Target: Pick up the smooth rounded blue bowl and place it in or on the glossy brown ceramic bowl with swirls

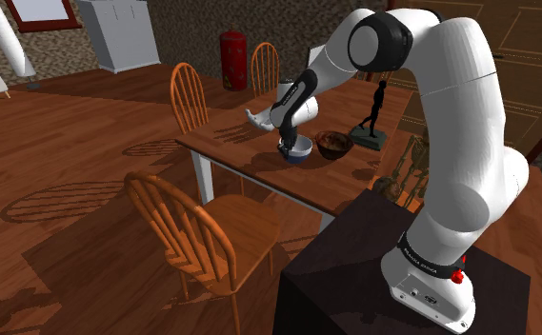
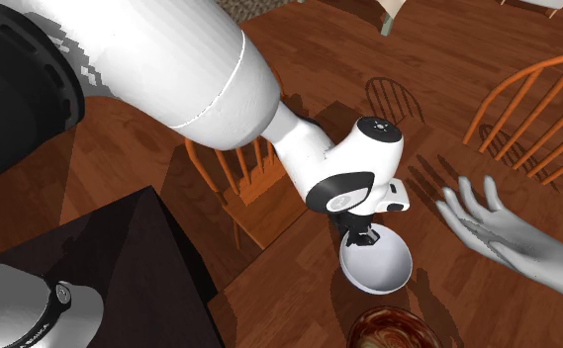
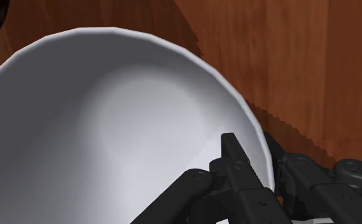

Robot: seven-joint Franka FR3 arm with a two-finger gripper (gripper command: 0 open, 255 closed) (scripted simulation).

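**Item:** blue bowl [image 1: 298, 150], white inside, sitting at the wooden table [image 1: 259, 164] just beside the brown bowl [image 1: 333, 145].

**Gripper** [image 3: 257, 151]: straddling the rim, one finger inside and one outside, pinching the wall.

**Risk:** a one-sided rim grip is inviting tilt or slip on lifting, and the bowl could be clipping the brown bowl's edge.

**Surroundings:** wooden chairs [image 1: 194, 240] standing alongside, a dark statue [image 1: 373, 112] and a white hand sculpture [image 2: 507, 232] sharing the tabletop, wooden floor.

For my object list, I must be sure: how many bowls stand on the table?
2. The blue bowl, white inside, has its rim clasped by the tool; the brown bowl stands just beside it, toward the dark statue. The arm may hide more.
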